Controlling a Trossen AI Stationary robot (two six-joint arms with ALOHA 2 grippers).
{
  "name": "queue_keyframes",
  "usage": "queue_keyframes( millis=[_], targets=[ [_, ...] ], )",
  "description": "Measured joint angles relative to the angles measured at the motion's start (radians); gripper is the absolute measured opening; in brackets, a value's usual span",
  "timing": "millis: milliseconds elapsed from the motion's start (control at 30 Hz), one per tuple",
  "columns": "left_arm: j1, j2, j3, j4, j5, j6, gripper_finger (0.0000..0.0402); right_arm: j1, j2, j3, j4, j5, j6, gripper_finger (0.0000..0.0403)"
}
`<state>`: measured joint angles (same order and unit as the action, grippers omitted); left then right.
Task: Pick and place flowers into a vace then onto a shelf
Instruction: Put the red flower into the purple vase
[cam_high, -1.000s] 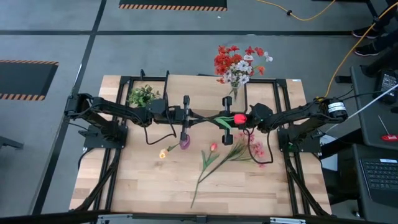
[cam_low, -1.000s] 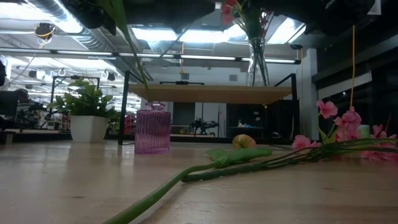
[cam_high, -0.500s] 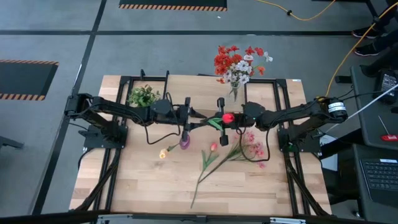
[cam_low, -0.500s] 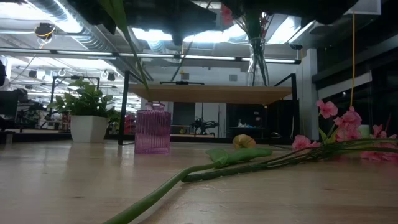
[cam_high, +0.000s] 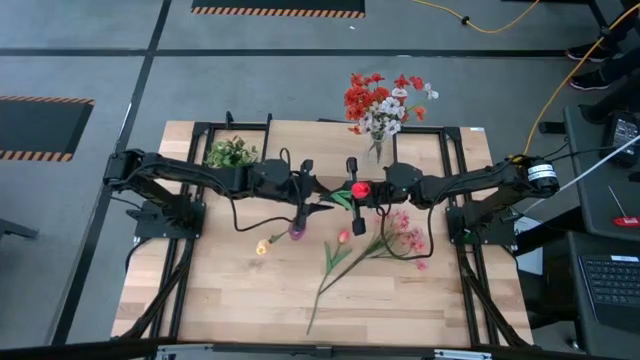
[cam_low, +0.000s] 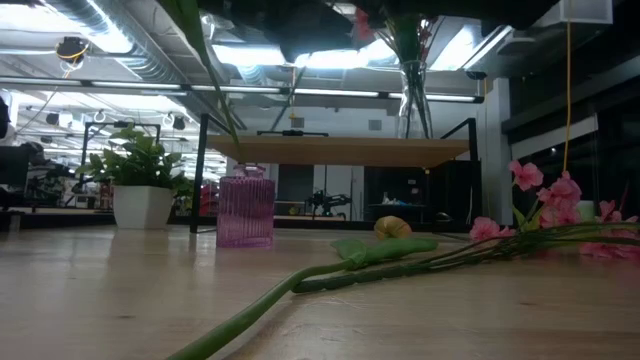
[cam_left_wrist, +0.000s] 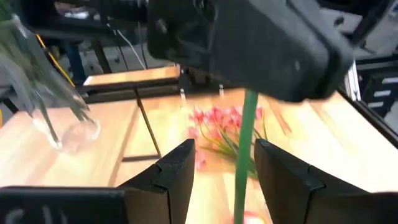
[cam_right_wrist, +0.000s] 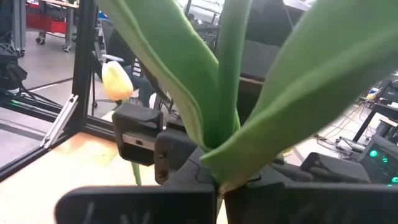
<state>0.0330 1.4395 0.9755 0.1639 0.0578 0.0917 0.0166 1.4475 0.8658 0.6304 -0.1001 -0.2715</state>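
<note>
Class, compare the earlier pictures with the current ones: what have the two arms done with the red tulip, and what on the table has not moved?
The right gripper, shut on the red tulip with a green stem, has carried it leftward toward the purple ribbed vase. The left gripper has opened, letting go of the stem. The yellow tulip still stands in the purple vase, and the orange tulip and pink flower spray lie where they were on the table.
</note>
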Motion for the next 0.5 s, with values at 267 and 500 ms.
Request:
queue_keyframes(
  millis=[267,500],
  targets=[
    [0.004,-0.074,0.007,-0.089,-0.032,0.009,0.0159,0.0,0.0,0.0,-0.017,0.0,-0.002,0.0],
    [0.004,-0.089,0.008,-0.086,-0.037,0.01,0.0159,0.0,-0.001,0.0,-0.006,-0.004,-0.002,0.0]
  ],
)
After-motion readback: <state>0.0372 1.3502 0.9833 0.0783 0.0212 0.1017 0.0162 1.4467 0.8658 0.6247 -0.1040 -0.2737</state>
